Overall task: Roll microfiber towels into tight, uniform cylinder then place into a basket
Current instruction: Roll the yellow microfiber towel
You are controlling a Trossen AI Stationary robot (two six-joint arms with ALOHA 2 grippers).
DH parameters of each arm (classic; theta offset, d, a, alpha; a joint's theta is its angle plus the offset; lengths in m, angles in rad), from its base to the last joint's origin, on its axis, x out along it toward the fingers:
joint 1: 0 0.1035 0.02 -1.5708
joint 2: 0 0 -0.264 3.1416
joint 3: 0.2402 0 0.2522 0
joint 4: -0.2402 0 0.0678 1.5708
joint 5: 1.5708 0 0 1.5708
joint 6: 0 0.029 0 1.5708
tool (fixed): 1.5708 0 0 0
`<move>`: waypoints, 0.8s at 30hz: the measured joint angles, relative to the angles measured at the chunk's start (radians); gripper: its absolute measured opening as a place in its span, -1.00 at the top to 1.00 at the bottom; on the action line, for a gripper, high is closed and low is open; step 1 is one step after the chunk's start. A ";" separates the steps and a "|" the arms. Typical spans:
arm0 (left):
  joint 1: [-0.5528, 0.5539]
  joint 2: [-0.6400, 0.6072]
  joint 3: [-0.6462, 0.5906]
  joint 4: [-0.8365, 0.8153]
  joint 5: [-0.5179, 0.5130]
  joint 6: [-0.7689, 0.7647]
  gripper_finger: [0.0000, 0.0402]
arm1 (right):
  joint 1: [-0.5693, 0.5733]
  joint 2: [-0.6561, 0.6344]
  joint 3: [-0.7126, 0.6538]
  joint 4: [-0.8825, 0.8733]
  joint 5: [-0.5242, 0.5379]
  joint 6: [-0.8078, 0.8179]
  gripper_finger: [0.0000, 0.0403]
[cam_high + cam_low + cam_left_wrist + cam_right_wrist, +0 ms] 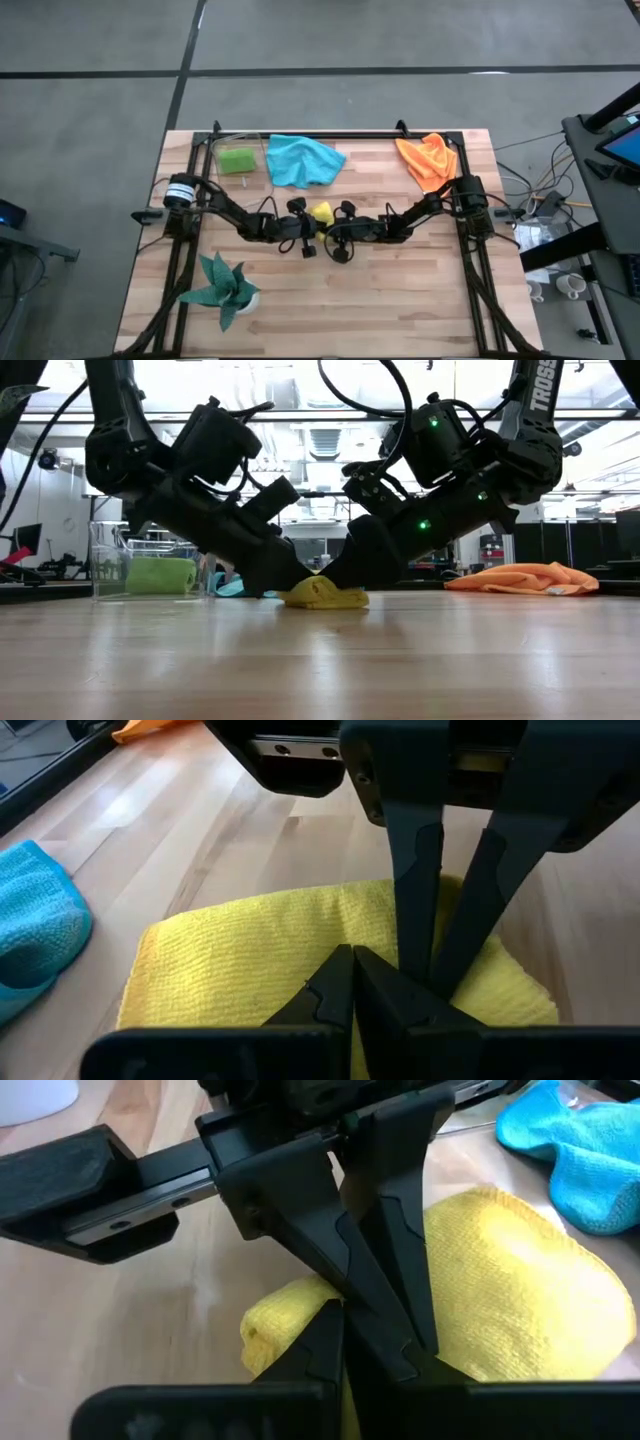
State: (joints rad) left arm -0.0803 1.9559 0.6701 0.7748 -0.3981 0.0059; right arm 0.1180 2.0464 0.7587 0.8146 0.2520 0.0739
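Near table edge free — claws mid-table

Around your wooden table, grey concrete floor; bright ceiling lights glare above cluttered benches behind.

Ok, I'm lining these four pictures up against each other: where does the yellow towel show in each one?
High view: yellow towel at table centre, between the two grippers.
Low view: low at centre, under both grippers.
Left wrist view: fills the lower middle.
Right wrist view: centre to right.
Shared landmark: the blue towel, just beyond the yellow one, visible in every view.
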 joint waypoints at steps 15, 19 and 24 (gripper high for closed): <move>0.002 -0.004 -0.004 -0.011 0.000 0.000 1.00 | 0.036 -0.255 -0.023 -0.240 0.159 -0.075 0.96; 0.002 -0.004 -0.004 -0.010 0.000 -0.001 1.00 | 0.057 -0.306 -0.061 -0.235 0.216 -0.073 0.96; 0.003 -0.002 0.004 -0.013 -0.003 -0.036 1.00 | 0.060 -0.303 -0.072 -0.218 0.072 -0.024 0.96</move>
State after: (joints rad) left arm -0.0777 1.9537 0.6740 0.7620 -0.4011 -0.0298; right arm 0.1776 1.7434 0.6868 0.5969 0.3238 0.0496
